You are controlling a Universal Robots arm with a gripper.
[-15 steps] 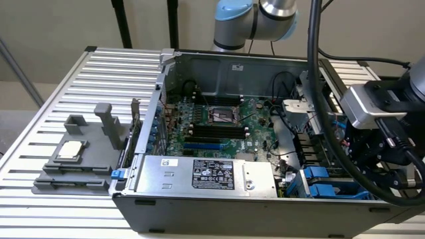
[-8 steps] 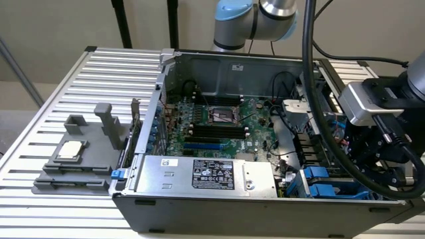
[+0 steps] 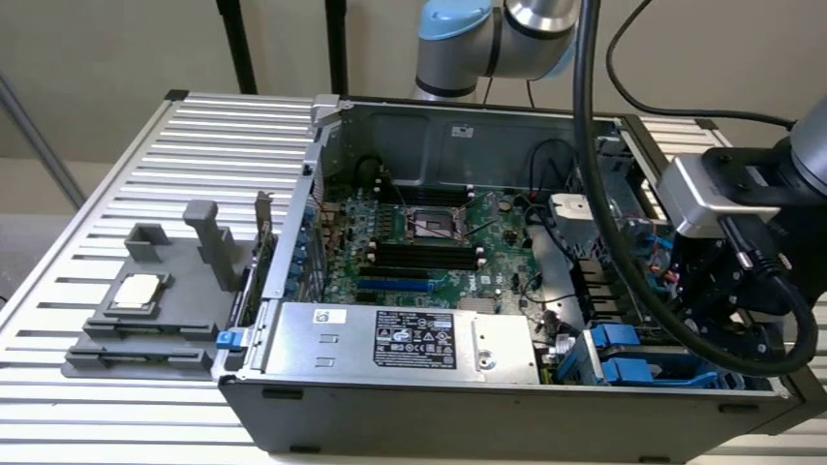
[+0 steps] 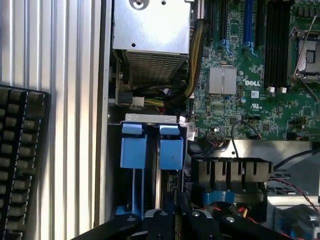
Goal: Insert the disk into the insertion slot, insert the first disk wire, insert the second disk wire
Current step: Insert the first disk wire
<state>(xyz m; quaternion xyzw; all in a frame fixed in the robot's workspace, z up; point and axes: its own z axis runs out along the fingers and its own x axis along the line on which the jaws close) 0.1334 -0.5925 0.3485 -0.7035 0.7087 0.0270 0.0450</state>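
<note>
Fingers (image 4: 166, 220) seen pressed together, poised over drive cage (image 4: 150, 118) at computer case (image 3: 517, 412) corner; blue disk carriers (image 4: 171, 150) seated just ahead, long axes directed away from fingers.

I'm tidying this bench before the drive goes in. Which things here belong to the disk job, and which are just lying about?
Part of the job:
- drive cage with blue fittings
- pincer, shut, near the cage

Not part of it:
- keyboard
- grey holder block with a chip
- power-supply box
- motherboard
</note>
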